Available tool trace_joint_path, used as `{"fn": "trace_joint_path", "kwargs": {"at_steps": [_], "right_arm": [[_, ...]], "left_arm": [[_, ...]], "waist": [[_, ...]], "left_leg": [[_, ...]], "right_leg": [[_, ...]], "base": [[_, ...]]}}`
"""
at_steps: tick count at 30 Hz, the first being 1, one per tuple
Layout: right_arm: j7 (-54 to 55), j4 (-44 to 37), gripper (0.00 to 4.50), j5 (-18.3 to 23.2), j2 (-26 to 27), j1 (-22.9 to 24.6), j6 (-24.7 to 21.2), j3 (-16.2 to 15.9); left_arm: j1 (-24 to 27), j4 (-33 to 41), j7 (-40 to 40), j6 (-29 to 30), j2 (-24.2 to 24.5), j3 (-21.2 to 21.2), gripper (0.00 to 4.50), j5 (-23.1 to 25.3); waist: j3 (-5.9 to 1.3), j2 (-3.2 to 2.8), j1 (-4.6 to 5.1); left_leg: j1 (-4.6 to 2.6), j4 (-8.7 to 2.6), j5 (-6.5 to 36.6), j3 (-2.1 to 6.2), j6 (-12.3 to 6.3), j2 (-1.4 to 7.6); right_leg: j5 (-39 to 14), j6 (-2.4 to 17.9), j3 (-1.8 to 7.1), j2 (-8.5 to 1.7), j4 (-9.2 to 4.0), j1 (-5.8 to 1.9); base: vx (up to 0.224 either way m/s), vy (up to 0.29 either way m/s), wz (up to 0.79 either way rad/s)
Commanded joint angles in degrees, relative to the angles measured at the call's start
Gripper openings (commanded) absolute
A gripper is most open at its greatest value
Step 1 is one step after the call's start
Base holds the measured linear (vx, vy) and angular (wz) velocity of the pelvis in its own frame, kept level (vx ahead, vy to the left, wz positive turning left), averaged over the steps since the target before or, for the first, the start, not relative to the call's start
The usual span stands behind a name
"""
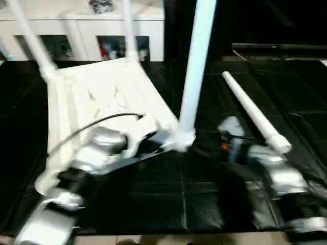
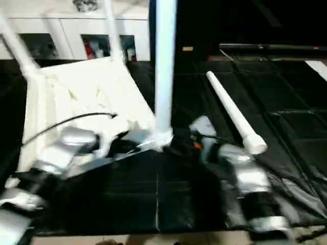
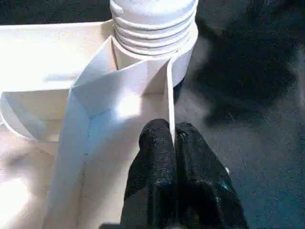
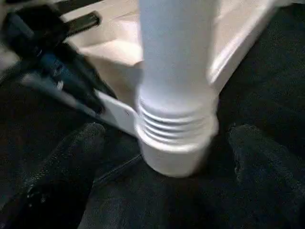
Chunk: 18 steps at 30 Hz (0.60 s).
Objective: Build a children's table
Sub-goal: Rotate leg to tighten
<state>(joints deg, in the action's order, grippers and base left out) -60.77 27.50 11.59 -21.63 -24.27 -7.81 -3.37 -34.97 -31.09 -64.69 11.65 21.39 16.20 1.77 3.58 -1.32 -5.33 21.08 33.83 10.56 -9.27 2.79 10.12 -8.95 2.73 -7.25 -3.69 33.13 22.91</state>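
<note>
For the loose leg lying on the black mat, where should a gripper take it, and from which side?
Grip the loose leg around its plain tube, just above the ribbed thick end nearest the robot, coming down from above with fingers either side. It lies flat on the mat, apart from the tabletop, beside the open right gripper.

A home-like room: a white cabinet (image 1: 82, 30) with glass doors stands behind a table covered in black mats (image 1: 204, 199).

L arm reaches fwd, its end effector (image 3: 174, 143) pinched tight on a thin white rim. R end effector (image 4: 167, 162) has fingers (image 4: 71, 157) spread wide, nothing held.
</note>
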Motion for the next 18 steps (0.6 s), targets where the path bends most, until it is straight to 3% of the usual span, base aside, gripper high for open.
{"fn": "trace_joint_path", "kwargs": {"at_steps": [1, 5, 6, 8, 9, 15, 18], "right_arm": [[-3.5, -0.5, 4.42, -0.2, -0.6, -0.4, 1.9, -1.7], [-10.2, -1.0, 4.42, 0.4, -2.1, -1.4, 3.1, -3.6], [-10.8, -1.0, 4.42, 0.4, -2.2, -1.5, 3.2, -4.0], [-11.6, -1.0, 4.42, 0.3, -2.4, -1.6, 3.4, -4.5], [-13.1, -1.2, 4.42, 0.0, -2.5, -1.7, 4.0, -5.6], [-16.6, -0.8, 4.42, -0.2, -1.9, -2.2, 4.0, -8.0], [-17.6, -0.4, 4.17, -0.1, -1.5, -2.6, 3.5, -8.5]], "left_arm": [[0.0, 1.8, -5.9, -3.2, 0.2, 2.1, 0.00, -1.5], [0.6, 1.5, -13.3, -6.4, 3.8, 4.3, 0.00, -1.7], [0.6, 1.5, -13.9, -6.8, 4.1, 4.6, 0.00, -1.6], [0.5, 1.4, -14.8, -7.5, 4.4, 4.9, 0.00, -1.6], [0.5, 1.3, -16.5, -8.5, 5.1, 5.5, 0.00, -1.4], [0.1, 0.8, -18.6, -10.8, 5.9, 6.6, 0.00, -0.6], [0.1, 1.0, -19.2, -11.2, 5.9, 7.0, 0.00, -0.8]], "waist": [[-4.62, -0.45, -0.29], [-4.73, -0.57, -1.35], [-4.71, -0.14, -1.32], [-4.61, -0.46, -1.66], [-4.65, -0.11, -1.90], [-4.68, 0.08, -2.52], [-4.75, 0.01, -2.55]], "left_leg": [[-0.87, -3.29, 9.0, 0.67, -5.36, 3.75], [-1.10, -3.36, 9.4, 0.35, -4.95, 4.08], [-1.14, -3.39, 9.5, 0.25, -4.93, 4.11], [-1.31, -3.43, 10.0, 0.22, -4.52, 4.21], [-1.27, -3.42, 9.8, 0.20, -4.33, 4.15], [-1.07, -3.43, 8.8, 0.16, -4.19, 4.16], [-0.95, -3.39, 8.5, 0.19, -4.16, 4.15]], "right_leg": [[-13.0, 10.0, 3.85, -5.58, -3.84, -3.52], [-12.6, 10.6, 3.94, -5.55, -3.43, -3.26], [-12.5, 10.7, 4.00, -5.52, -3.43, -3.22], [-13.4, 10.7, 4.09, -5.63, -3.49, -3.09], [-13.9, 10.5, 4.11, -5.74, -3.40, -3.19], [-15.3, 9.5, 4.18, -5.85, -3.41, -3.21], [-15.3, 9.2, 4.16, -5.88, -3.36, -3.29]], "base": [[0.000, 0.000, 0.00], [0.000, 0.000, 0.00], [0.000, 0.000, 0.00], [0.000, 0.000, 0.00], [0.000, 0.000, 0.00], [0.000, 0.000, 0.00], [0.000, 0.000, 0.00]]}}
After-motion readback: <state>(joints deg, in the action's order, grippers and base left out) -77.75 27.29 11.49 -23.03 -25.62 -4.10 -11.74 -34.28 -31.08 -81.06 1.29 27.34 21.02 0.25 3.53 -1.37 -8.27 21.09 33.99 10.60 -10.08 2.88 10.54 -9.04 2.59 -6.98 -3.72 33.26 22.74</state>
